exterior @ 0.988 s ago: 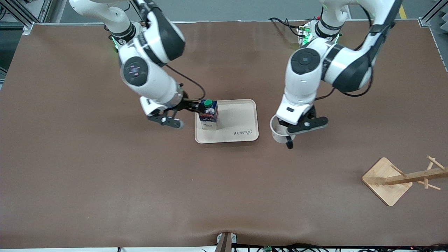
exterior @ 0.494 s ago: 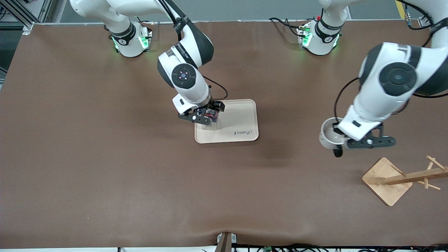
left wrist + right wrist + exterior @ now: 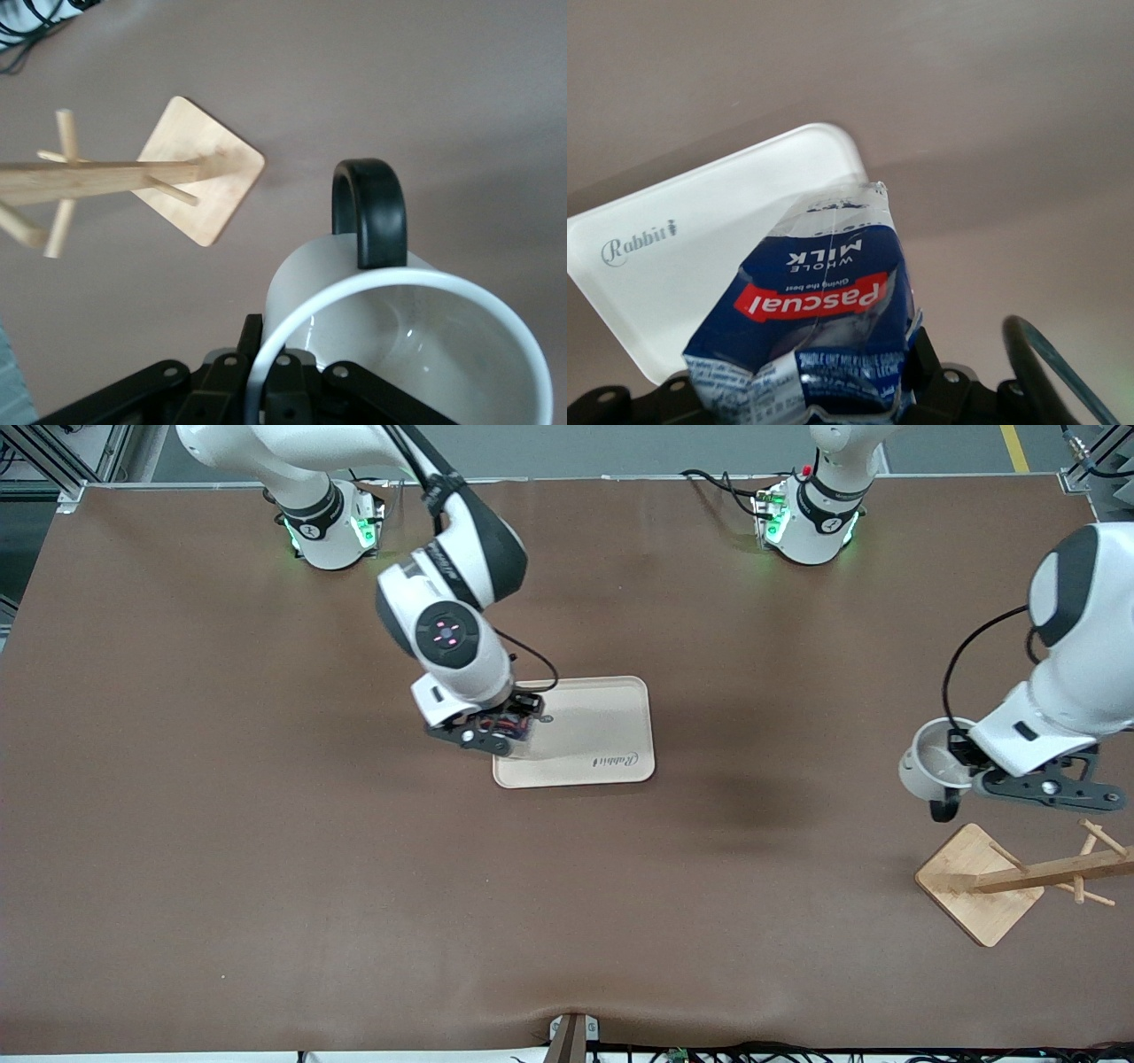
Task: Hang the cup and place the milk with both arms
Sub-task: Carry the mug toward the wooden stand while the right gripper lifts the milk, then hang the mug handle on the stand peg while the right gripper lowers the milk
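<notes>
While the left fingers (image 3: 957, 778) grip the cup (image 3: 926, 769) near the rack (image 3: 1019, 877), right fingers (image 3: 507, 731) clamp the milk (image 3: 811, 328).

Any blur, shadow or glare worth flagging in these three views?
Front view: sharp, with a soft dark shadow on the brown table beside the tray. Left wrist view: the cup is crisp, the wooden rack slightly soft. Right wrist view: the milk carton looks sharp, its label readable.
</notes>
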You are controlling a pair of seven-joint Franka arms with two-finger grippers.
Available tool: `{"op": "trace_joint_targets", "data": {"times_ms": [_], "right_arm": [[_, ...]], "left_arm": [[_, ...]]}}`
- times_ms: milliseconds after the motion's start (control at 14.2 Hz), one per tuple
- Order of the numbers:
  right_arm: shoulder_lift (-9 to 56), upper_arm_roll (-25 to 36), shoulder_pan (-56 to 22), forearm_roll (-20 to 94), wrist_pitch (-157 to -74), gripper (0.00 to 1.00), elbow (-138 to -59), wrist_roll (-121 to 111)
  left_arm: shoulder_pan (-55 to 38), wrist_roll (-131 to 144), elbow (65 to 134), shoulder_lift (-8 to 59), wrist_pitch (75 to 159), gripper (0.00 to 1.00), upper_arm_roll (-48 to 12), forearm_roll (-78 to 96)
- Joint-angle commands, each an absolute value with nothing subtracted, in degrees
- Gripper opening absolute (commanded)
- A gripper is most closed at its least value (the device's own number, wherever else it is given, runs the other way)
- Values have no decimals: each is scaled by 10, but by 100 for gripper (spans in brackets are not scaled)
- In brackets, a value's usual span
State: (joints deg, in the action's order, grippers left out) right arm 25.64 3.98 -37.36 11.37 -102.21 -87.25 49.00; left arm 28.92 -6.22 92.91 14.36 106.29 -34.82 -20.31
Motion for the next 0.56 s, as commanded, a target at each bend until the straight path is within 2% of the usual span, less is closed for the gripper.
{"op": "trace_joint_targets", "data": {"times_ms": [0, 141, 282, 494], "right_arm": [[224, 32, -281, 149, -935, 0, -843, 435], [208, 33, -224, 145, -892, 0, -856, 351], [186, 42, -166, 114, -903, 0, -906, 297], [185, 44, -62, 55, -909, 0, -937, 172]], "left_arm": [[310, -133, 897, 153, 1052, 0, -351, -189], [334, -155, 891, 156, 1053, 0, -351, -172], [375, -179, 891, 159, 1057, 0, -351, -126], [412, -235, 890, 173, 1060, 0, -351, -99]]}}
